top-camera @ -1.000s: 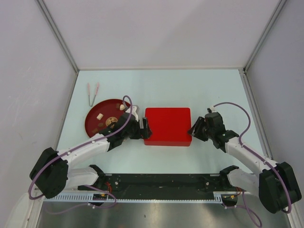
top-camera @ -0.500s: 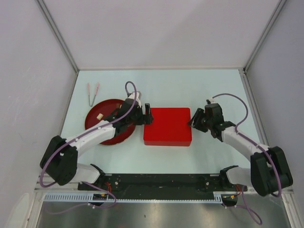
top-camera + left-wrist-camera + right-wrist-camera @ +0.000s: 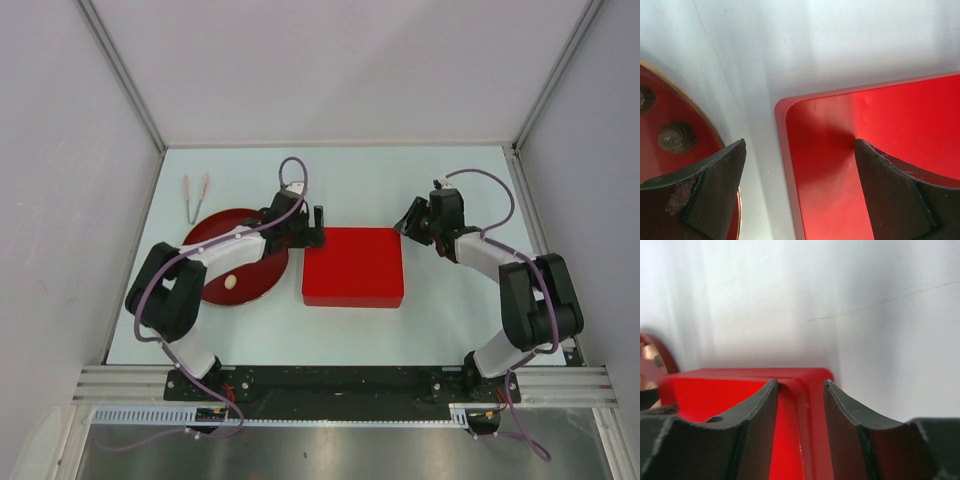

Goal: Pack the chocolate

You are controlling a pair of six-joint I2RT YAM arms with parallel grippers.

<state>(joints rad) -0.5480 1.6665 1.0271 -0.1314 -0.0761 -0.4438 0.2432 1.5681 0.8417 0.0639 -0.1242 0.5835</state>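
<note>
A red box (image 3: 353, 267) sits beside a dark red plate (image 3: 265, 275), pink-handled tongs (image 3: 193, 198) beyond it.

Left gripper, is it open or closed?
Open. In the left wrist view the fingers of the left gripper stand wide apart, nothing between them, over the red box corner and the plate rim.

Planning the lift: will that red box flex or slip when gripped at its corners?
The red box probably stays stiff: its edges look straight. Its glossy surface may slip in a grip. Low and wide, it seems unlikely to tip.
</note>
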